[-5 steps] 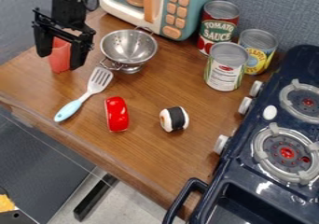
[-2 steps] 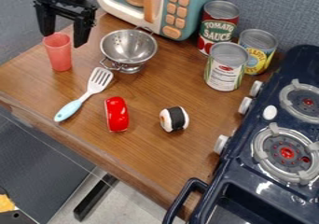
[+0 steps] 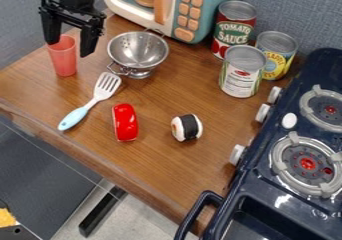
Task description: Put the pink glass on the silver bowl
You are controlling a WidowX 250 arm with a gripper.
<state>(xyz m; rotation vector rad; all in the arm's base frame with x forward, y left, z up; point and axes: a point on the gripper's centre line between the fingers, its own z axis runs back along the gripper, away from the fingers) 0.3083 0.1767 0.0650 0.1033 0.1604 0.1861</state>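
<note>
At the upper left the black gripper (image 3: 70, 46) hangs open over the pink glass, its two fingers spread wide at either side of the rim. The pink glass (image 3: 63, 59) stands upright on the wooden counter, with its top edge partly behind the left finger. Just right of them is the silver bowl (image 3: 138, 51), a colander with small feet and side handles, with nothing in it.
A spatula (image 3: 91, 100) lies in front of the colander, near a red object (image 3: 125, 122) and a sushi piece (image 3: 187, 127). Behind is a toy microwave (image 3: 190, 9); cans (image 3: 242, 71) stand at the back right, and a stove (image 3: 294, 159) is at the right.
The gripper was lower around the glass a second ago and rose above it; since then it has shifted slightly right and down. The glass stays in place.
</note>
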